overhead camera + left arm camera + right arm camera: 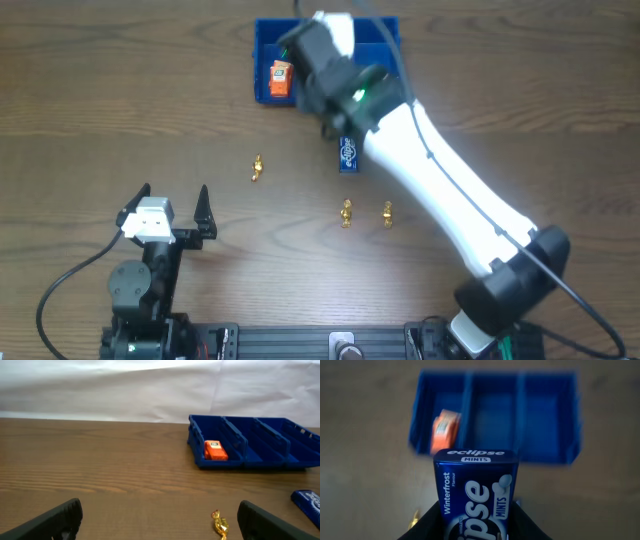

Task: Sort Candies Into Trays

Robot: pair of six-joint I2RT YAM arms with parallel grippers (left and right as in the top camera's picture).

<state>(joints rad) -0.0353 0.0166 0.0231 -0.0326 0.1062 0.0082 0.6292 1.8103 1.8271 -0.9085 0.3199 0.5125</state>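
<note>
My right gripper (477, 531) is shut on a dark blue mint tin (476, 495), held above the table in front of the blue three-compartment tray (495, 457). An orange candy (445, 430) lies in the tray's left compartment. From above, the right gripper (303, 47) hangs over the tray (262, 60) next to the orange candy (281, 78). A second blue pack (347, 155) lies on the table beside the right arm. Three gold candies (257, 168) (346, 213) (387, 212) lie mid-table. My left gripper (175, 200) stands open and empty near its base.
In the left wrist view, the open left gripper (160, 527) faces the tray (260, 462), with a gold candy (219, 524) just ahead and the blue pack (306, 501) at the edge. The tray's middle and right compartments hold nothing. Bare wooden table lies on the left.
</note>
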